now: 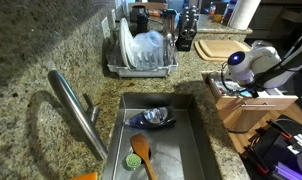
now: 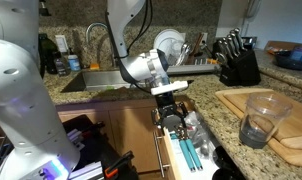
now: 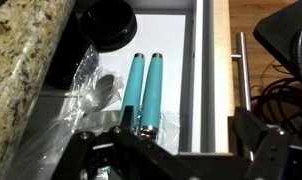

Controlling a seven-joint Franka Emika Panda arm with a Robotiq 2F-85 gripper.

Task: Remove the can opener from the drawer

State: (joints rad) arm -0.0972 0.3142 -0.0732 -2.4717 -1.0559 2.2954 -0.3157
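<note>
The drawer [image 3: 177,55] is pulled out below the counter, its white floor showing. The can opener [image 3: 143,88] lies in it, two teal handles side by side, its metal head toward my gripper. My gripper [image 3: 189,135] hangs above the drawer, open and empty. One of its fingers [image 3: 126,122] is over the opener's head; the other is over the drawer's wooden side. An exterior view shows the gripper [image 2: 171,106] just above the drawer [image 2: 166,155], with the can opener [image 2: 189,156] below it.
A black round object [image 3: 109,20] and a clear plastic bag of spoons [image 3: 96,90] share the drawer. On the counter are a cutting board [image 2: 276,125] with a glass [image 2: 259,118] and a knife block [image 2: 236,62]. The sink [image 1: 196,135] holds a wooden spoon [image 1: 141,152].
</note>
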